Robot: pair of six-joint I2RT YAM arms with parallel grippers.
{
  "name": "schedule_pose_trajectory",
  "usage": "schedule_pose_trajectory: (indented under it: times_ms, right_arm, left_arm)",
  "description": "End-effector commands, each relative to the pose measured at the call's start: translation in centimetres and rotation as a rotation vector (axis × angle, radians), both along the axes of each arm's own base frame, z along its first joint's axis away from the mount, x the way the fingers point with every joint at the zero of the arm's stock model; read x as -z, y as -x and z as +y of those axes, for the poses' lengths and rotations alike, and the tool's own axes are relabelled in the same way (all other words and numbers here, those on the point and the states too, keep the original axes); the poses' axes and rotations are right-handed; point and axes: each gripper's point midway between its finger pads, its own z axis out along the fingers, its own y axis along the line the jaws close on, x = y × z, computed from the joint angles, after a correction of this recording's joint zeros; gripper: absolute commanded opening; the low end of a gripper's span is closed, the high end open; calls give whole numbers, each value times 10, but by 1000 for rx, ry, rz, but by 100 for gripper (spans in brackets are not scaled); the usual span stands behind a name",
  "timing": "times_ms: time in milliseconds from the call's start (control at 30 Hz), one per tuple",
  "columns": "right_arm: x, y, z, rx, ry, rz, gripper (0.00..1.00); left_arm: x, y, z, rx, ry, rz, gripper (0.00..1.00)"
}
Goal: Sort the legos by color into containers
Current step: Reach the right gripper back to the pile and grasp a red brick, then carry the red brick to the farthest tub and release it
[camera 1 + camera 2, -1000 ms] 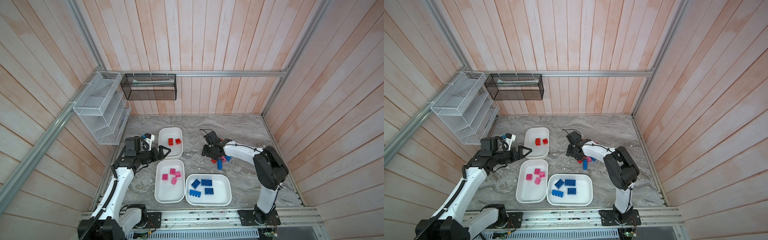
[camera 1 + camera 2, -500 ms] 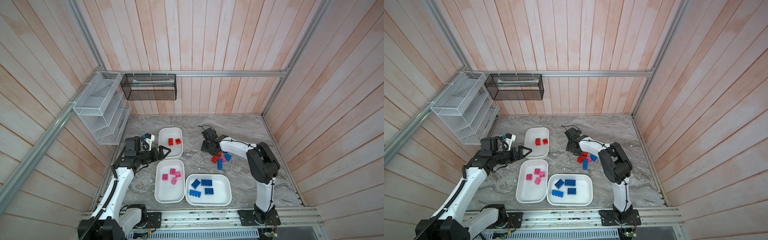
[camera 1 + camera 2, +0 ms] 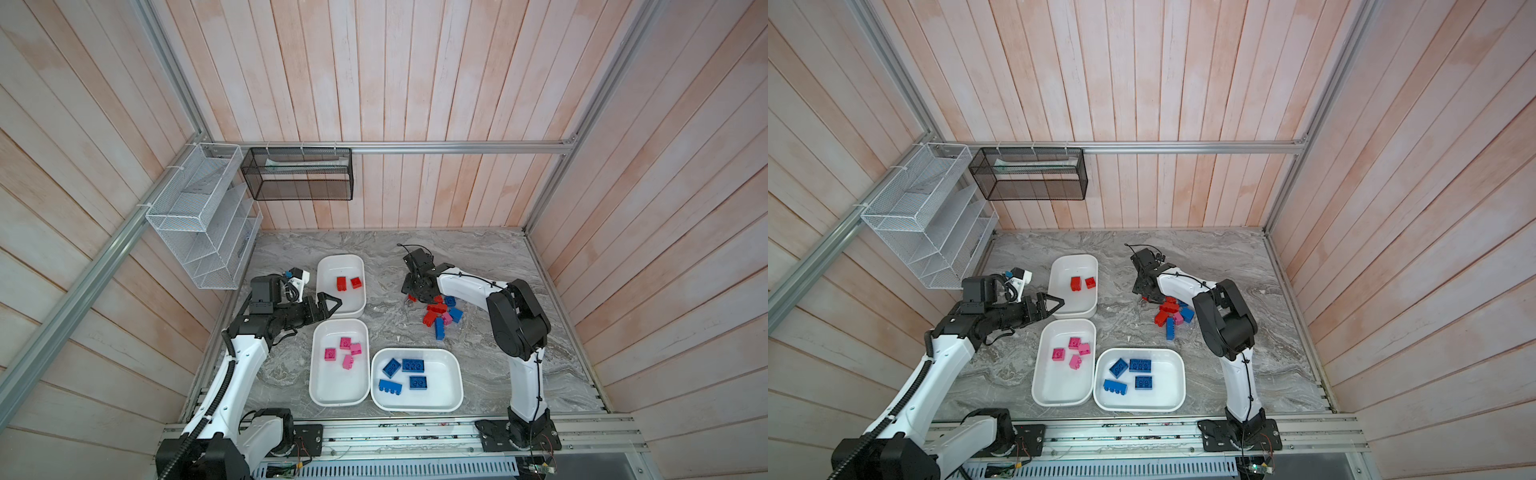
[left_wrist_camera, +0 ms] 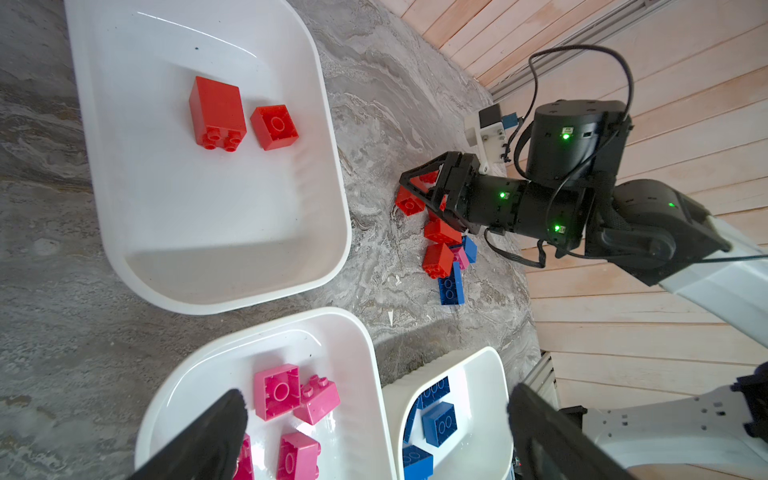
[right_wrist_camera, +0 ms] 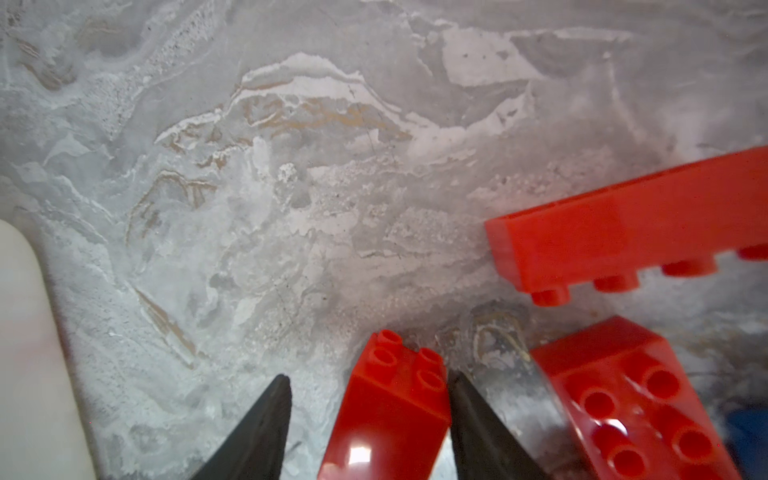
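Three tubs [image 3: 340, 286] along left-centre, bare marble [image 3: 498, 257] open around the loose pile [image 3: 441, 312].
Right gripper [image 5: 368, 399] part-open, red brick [image 5: 390, 411] between its fingers, one gapped; left gripper [image 3: 331, 302] wide open, empty, at red tub's rim.

I count three white tubs [image 3: 320, 282]: two red bricks [image 3: 341, 283], four pink bricks [image 3: 345, 343], four blue bricks [image 3: 412, 365] inside.
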Motion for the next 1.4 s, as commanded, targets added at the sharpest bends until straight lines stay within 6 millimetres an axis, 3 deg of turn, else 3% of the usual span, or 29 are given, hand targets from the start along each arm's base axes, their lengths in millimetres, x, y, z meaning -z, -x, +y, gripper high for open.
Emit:
schedule_pose_trajectory:
  times_ms: [0,233,433,533,600,667,733,900,1000,1133,1367]
  right_arm:
    - [5,-7,-2,-8,32,7,57]
    - [15,-2,-8,-55,149,26,50]
    - [16,3,-12,-88,209,23,37]
    - [3,0,-13,-98,229,0,28]
    - [-18,-4,-9,-114,222,-49,24]
    - [-42,-6,9,-181,173,-106,22]
    - [-65,-2,40,-288,83,-159,23]
    - [-131,32,128,-586,-148,-343,22]
    - [-152,46,166,-679,-237,-390,23]
    - [-149,38,195,-729,-241,-416,22]
    - [-132,-2,222,-764,-138,-500,22]
  left_arm:
    - [2,1,1,12,-12,-14,100]
    - [4,0,1,13,-18,-12,100]
    - [1,0,1,15,-11,-16,100]
    - [0,0,0,16,-11,-18,100]
    - [-1,-2,2,7,-20,-19,100]
    - [-1,-4,5,-12,-33,-19,100]
    - [-1,-6,7,-25,-43,-17,100]
    - [-2,-8,13,-60,-60,-15,100]
    - [-4,-8,17,-78,-69,-19,100]
    - [-5,-6,19,-88,-70,-16,100]
    - [-5,-2,20,-95,-61,-13,100]
